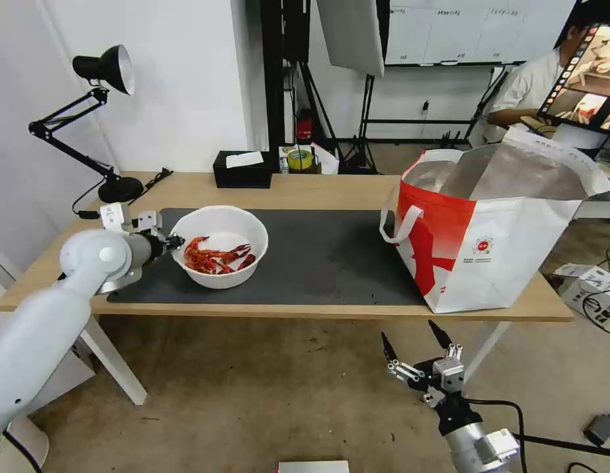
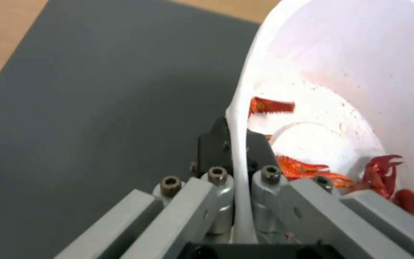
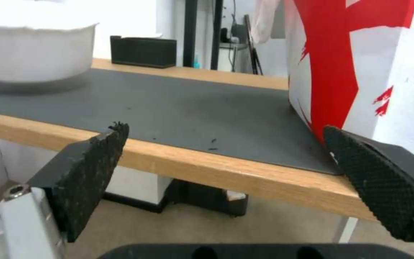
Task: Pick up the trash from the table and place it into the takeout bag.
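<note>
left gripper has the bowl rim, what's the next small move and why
Probably lift the bowl slightly off the mat: the left gripper is shut on its rim, while the takeout bag stands open across the table. The right gripper waits open below the edge.

— What sort of place is this?
— A recording lab or studio: a softbox (image 1: 348,33) and light stands (image 1: 367,118) behind the table (image 1: 331,190), a whiteboard (image 1: 476,29), cables on bare floor, and a monitor (image 1: 584,79) showing camera feeds.
</note>
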{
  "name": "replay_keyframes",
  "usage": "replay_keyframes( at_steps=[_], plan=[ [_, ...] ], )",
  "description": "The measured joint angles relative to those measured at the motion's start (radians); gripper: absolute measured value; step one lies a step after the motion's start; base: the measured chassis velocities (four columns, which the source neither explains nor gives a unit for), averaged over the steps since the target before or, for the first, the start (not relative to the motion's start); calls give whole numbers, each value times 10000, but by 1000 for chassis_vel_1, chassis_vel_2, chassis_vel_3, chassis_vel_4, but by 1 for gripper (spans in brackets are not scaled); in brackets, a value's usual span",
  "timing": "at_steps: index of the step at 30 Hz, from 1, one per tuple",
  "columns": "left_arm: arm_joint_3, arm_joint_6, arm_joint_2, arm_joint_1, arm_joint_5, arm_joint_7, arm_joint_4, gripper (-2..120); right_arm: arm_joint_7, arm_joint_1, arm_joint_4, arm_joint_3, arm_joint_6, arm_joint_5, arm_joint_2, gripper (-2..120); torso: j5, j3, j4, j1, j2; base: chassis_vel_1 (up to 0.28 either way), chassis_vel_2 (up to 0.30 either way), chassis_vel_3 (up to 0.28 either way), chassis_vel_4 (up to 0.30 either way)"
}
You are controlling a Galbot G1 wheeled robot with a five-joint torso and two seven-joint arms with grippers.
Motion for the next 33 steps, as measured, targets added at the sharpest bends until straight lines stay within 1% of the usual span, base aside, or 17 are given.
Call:
replay_keyframes(
  at_steps=[3,5,7,8,11,12,15,16,19,20,22,23,24,27,28,31,33],
  plan=[
    [471,-28,-122,-933,-428,-354,-55,0,0,0,0,0,0,0,0,100,3,0,0,0,0,0,0,0,0],
    [634,-29,-186,-1296,-608,-487,-99,0,0,0,0,1,0,0,0,100,1,0,2,0,0,0,0,0,0],
    [995,-38,-447,-2177,-951,-755,-150,0,0,0,0,0,0,0,0,100,6,-1,0,0,1,0,0,0,0],
    [995,-38,-447,-2177,-951,-755,-150,0,0,0,0,0,0,0,0,100,6,-1,0,0,1,0,0,0,0],
    [1793,-41,-957,-3423,-1469,-1097,0,0,1,0,0,2,0,0,0,100,5,-1,-1,0,0,0,0,0,0],
    [1793,-41,-957,-3423,-1469,-1097,0,0,1,0,0,2,0,0,0,100,5,-1,-1,0,0,0,0,0,0],
    [2641,-41,-1737,-4602,-1666,-1335,496,0,0,1,0,1,0,0,-1,100,2,-1,-1,0,0,0,0,0,0],
    [2641,-41,-1737,-4602,-1666,-1335,496,0,0,1,0,1,0,0,-1,100,2,-1,-1,0,0,0,0,0,0],
    [3279,-50,-2582,-5650,-1706,-1461,947,0,1,1,0,1,0,0,0,100,5,0,-1,1,0,0,0,0,0],
    [3279,-50,-2582,-5650,-1706,-1461,947,0,1,1,0,1,0,0,0,100,5,0,-1,1,0,0,0,0,0],
    [3574,-64,-3153,-6209,-1727,-1545,1201,0,0,1,0,1,0,0,0,100,7,-1,-3,0,0,0,0,0,0],
    [3633,-65,-3327,-6343,-1742,-1597,1278,0,0,1,0,1,0,0,0,100,7,-1,-3,0,1,0,0,0,0],
    [3633,-65,-3327,-6343,-1742,-1597,1278,0,0,1,0,1,0,0,0,100,7,-1,-3,0,1,0,0,0,0],
    [3766,-117,-3980,-6708,-1831,-1798,1564,0,0,1,0,1,0,-1,0,100,3,-1,-1,0,1,0,0,0,0],
    [3766,-117,-3980,-6708,-1831,-1798,1564,0,0,1,0,1,0,-1,0,100,3,-1,-1,0,1,0,0,0,0],
    [3880,-256,-4480,-6942,-1867,-1895,1827,0,0,1,0,1,0,0,0,100,4,-1,0,0,1,0,0,0,0],
    [3909,-277,-4627,-7013,-1869,-1913,1912,0,0,1,0,1,0,0,-1,100,4,-1,0,0,1,0,0,0,0]
  ],
)
